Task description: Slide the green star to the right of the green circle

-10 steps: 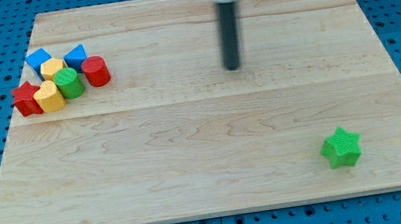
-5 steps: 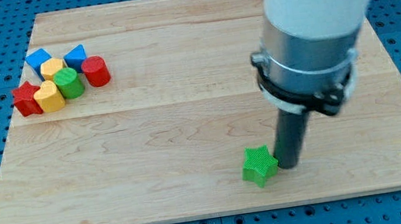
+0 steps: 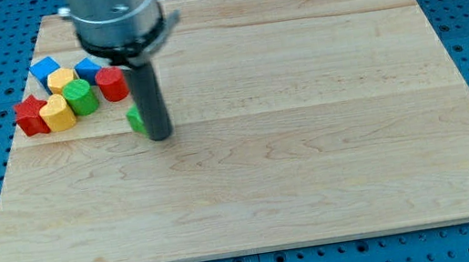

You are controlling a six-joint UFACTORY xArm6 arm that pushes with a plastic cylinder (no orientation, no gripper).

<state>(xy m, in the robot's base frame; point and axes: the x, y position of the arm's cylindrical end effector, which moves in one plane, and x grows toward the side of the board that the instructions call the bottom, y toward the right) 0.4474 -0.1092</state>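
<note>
The green star (image 3: 135, 119) lies on the wooden board, mostly hidden behind the dark rod; only its left edge shows. My tip (image 3: 160, 136) rests on the board, touching the star's right side. The green circle (image 3: 81, 96) sits in a cluster at the view's upper left, to the left of and a little above the star. The red cylinder (image 3: 112, 84) stands between the circle and the star.
Cluster at upper left: a blue block (image 3: 45, 69), another blue block (image 3: 88, 67), a yellow block (image 3: 62, 80), a second yellow block (image 3: 57, 113) and a red star (image 3: 30, 115). The board's left edge (image 3: 7, 172) is near.
The rod swept from the board's middle to the lower right, then up-left. The green star went from the lower right to just right of the cluster.
</note>
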